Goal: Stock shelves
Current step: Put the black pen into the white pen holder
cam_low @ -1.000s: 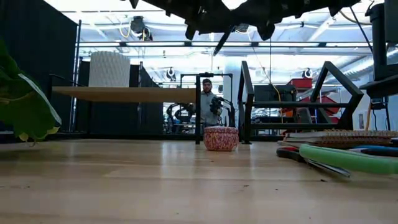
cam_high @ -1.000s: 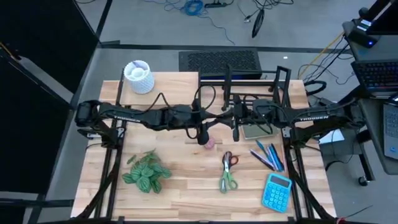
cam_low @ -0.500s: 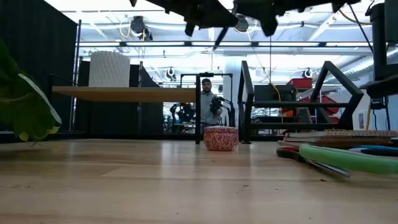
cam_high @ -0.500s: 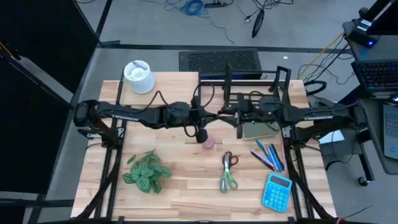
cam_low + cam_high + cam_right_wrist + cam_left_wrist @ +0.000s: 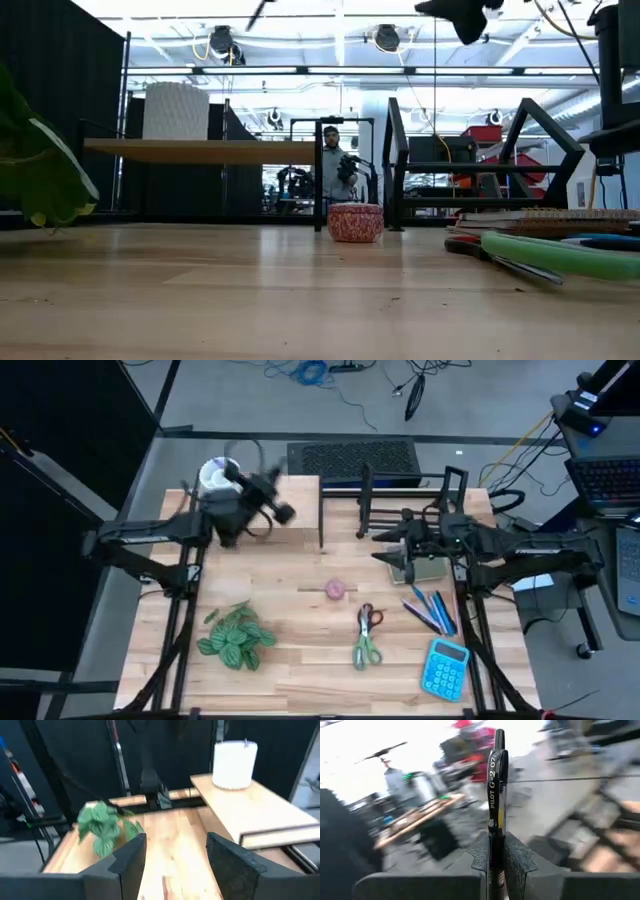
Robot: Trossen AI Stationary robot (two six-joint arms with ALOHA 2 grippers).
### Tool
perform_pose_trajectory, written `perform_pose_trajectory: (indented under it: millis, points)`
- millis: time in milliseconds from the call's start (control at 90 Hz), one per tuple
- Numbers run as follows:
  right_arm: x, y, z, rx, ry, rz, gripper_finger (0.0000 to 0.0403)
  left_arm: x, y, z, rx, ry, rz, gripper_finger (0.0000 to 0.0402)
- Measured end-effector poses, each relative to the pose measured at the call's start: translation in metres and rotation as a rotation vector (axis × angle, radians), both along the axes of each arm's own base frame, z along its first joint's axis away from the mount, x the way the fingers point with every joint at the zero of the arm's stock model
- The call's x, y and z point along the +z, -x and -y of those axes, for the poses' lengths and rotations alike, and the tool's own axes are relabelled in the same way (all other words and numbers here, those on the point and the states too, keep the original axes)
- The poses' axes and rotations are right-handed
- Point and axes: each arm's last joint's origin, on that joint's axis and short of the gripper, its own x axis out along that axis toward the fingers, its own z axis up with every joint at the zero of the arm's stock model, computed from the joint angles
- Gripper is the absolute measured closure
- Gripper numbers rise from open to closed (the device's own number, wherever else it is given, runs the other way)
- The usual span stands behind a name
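Observation:
My left gripper [image 5: 283, 512] is up over the pale-wood riser shelf [image 5: 290, 495] at the far left, next to a white ribbed holder [image 5: 222, 482] that stands on it. It is shut on a black pen [image 5: 496, 795]. My right gripper [image 5: 385, 548] stands open above the table's middle right, its fingers pointing toward the left edge, in front of the black wire rack [image 5: 410, 490]. The right wrist view shows nothing between its fingers [image 5: 175, 850]. My left gripper pinches the pen's lower barrel [image 5: 495, 837] between its two fingers. The pen runs along the fingers and sticks out well past their tips, clip end [image 5: 498, 740] farthest out. It is lifted clear of everything.
On the table lie a small pink tin [image 5: 337, 589], scissors [image 5: 368, 635], several pens [image 5: 432, 610], a blue calculator [image 5: 445, 668], a green plant [image 5: 235, 635] and a notebook [image 5: 425, 568] under the right arm. A person stands beyond the far edge [image 5: 331, 165].
My left gripper has swung fast from the table's middle toward the far left, up to the white holder on the wooden shelf, taking the pen along. My right gripper has drawn back to the right, its fingers still pointing toward the left edge.

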Motion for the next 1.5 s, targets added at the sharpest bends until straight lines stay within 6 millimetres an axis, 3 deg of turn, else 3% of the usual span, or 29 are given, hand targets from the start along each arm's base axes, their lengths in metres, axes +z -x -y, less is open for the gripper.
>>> perform_pose_trajectory:
  millis: [200, 333, 467, 811, 1000, 1500]
  points:
    - [-0.021, -0.023, 0.001, 0.0, -0.007, -0.1, 0.0219, -0.001, 0.044, -0.055, 0.165, 0.032, 0.125, 0.0392]
    - [-0.038, -0.04, 0.002, -0.008, -0.037, -0.172, 0.0219, -0.025, 0.069, -0.084, 0.278, 0.089, 0.174, 0.0392]
    - [-0.05, -0.056, 0.003, -0.017, -0.068, -0.177, 0.022, -0.046, 0.08, -0.1, 0.301, 0.139, 0.197, 0.0392]
    - [-0.058, -0.074, 0.001, -0.017, -0.107, -0.123, 0.022, -0.085, 0.089, -0.111, 0.329, 0.178, 0.187, 0.0382]
    - [-0.055, -0.075, -0.006, 0.012, -0.104, -0.088, 0.022, -0.093, 0.093, -0.114, 0.317, 0.168, 0.201, 0.0361]
    - [-0.055, -0.075, -0.014, 0.039, -0.11, -0.091, 0.022, -0.093, 0.092, -0.114, 0.295, 0.158, 0.17, 0.0354]
